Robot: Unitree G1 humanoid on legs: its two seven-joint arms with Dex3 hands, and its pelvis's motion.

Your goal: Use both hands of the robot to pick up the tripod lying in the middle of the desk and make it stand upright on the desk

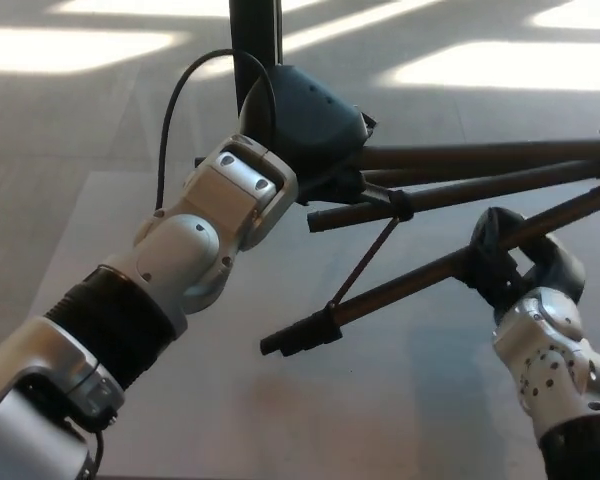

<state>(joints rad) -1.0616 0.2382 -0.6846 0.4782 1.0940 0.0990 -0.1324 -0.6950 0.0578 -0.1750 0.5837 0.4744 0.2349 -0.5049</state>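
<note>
Centre frame, the left hand [305, 125] clasps the tripod [450, 190] at the end of a leg; lower right, the right hand [525, 265] grips one leg.

Tripod [420, 195] above the desk [230, 400], legs fanning left. Left hand [305, 125] on the end of a leg, centre; right hand [515, 260] on the nearest leg, right.

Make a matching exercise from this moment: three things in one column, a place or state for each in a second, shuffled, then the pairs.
Things:
1. left hand
2. right hand
3. loose tripod leg

States:
A. slanting, its free end hanging over the desk
B. closed on a tripod leg at picture right
C. wrapped over the end of a tripod leg

Pairs: 1-C, 2-B, 3-A
</note>
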